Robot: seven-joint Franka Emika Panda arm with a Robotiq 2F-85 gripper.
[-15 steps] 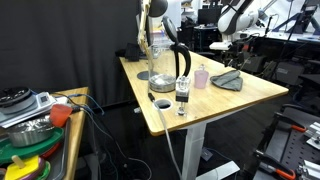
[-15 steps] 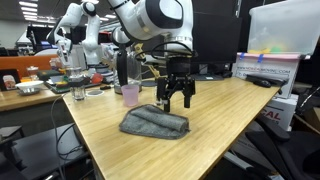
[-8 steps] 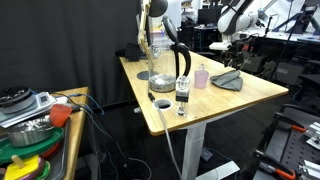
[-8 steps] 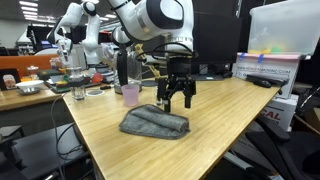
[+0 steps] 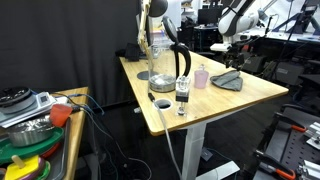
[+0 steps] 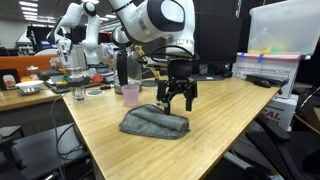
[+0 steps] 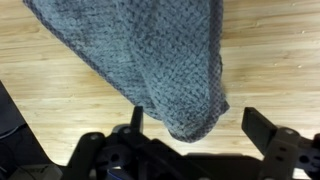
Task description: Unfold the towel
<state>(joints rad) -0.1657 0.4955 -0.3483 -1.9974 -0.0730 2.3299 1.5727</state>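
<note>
On the wooden surface the grey-green towel lies in a rumpled lump near a pink cup. Over its end hangs the pincer, spread wide, gripping nothing.

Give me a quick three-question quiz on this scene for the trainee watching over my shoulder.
1. True or false: the claw is shut on the towel.
2. Which thing stands on the table nearest the towel? A. pink cup B. red book C. banana
3. Fill the gap: the towel lies ____, not spread flat.
Key: 1 false, the claw is open and grips nothing; 2 A; 3 rumpled.
</note>
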